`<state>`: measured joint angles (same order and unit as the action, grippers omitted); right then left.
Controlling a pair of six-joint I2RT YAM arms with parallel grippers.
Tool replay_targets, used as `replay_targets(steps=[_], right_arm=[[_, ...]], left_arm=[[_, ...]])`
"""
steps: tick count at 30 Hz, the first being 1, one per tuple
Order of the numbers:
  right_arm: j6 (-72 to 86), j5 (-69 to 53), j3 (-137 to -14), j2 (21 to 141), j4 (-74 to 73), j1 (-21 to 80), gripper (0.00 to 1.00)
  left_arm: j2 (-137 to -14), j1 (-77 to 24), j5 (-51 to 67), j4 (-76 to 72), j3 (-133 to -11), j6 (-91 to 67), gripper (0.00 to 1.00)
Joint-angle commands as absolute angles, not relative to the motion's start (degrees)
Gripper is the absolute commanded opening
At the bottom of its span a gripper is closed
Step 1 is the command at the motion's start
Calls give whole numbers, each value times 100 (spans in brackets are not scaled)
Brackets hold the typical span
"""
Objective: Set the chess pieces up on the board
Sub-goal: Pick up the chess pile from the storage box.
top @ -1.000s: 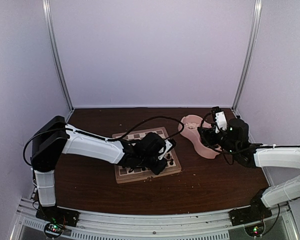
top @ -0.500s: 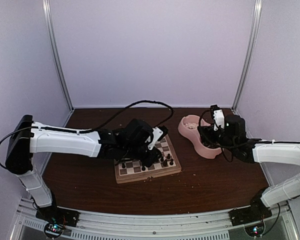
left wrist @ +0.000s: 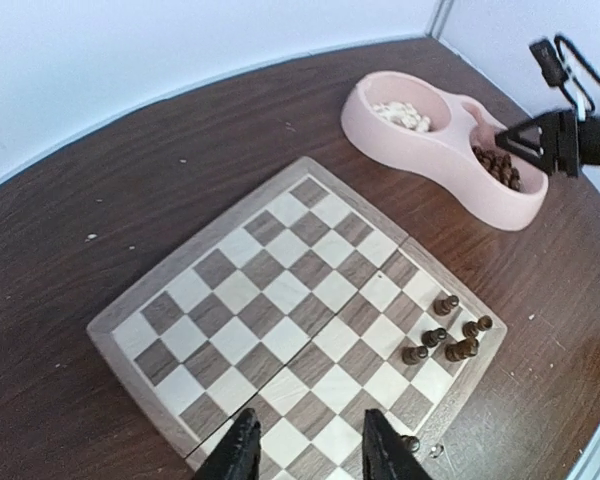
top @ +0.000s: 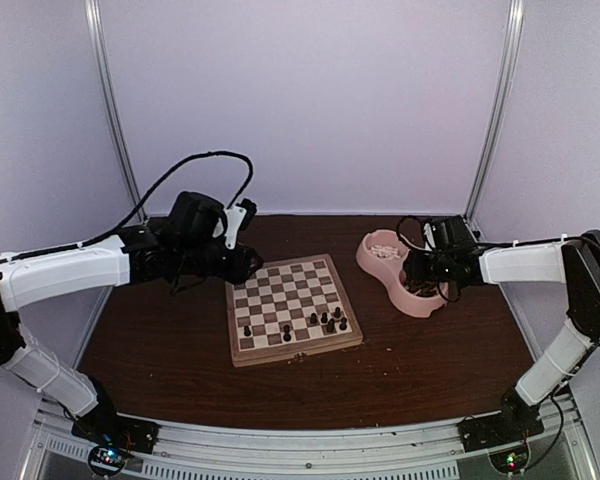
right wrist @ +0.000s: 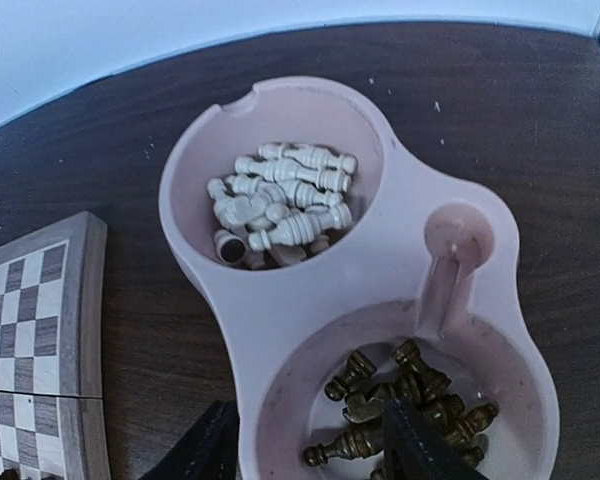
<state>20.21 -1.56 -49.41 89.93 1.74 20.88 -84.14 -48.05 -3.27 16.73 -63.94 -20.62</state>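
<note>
The board [top: 285, 290] lies mid-table; several dark chess pieces [top: 327, 320] stand along its near right side, and two more [top: 247, 330] stand toward its near left. In the left wrist view the same dark pieces [left wrist: 450, 335] cluster by the board's [left wrist: 270, 290] right corner. My left gripper [top: 248, 262] hovers off the board's far left edge, open and empty [left wrist: 310, 455]. My right gripper [top: 418, 276] hangs open over the pink double bowl [right wrist: 310, 300], one finger above the loose dark pieces [right wrist: 410, 405] and the other outside the rim. Cream pieces [right wrist: 280, 200] fill the far cup.
The pink double bowl [top: 392, 272] sits right of the board, near the back right corner post. The board's corner [right wrist: 40, 310] lies just left of the bowl. White walls close in the back and sides. Cables loop from both wrists.
My left arm has swung back and to the left, off the board, uncovering the dark pieces standing there. My right gripper stayed over the bowl and its jaws have narrowed.
</note>
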Motion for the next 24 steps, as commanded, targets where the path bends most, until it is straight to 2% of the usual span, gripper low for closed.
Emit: replay_targets(steps=[1,10,16,24], right_arm=[[2416,-303,-5089,9121,-295,2041,50],[2700,711,-5431,9418,-923,2030,36],[2750,734,-5571,9656,-1030,2032,32],[2539,1095,-5902,10074,-1213,2034,29]], left_arm=[[-7558,-4617,-824,1765,-6014,-1990,37],[-6466,-4570,-1230,1746,-4948,-2578,39],[-5725,-4570,-1784,1960,-4567,-2703,41],[-5478,-4570,-1742,2150,-4666,-2742,42]])
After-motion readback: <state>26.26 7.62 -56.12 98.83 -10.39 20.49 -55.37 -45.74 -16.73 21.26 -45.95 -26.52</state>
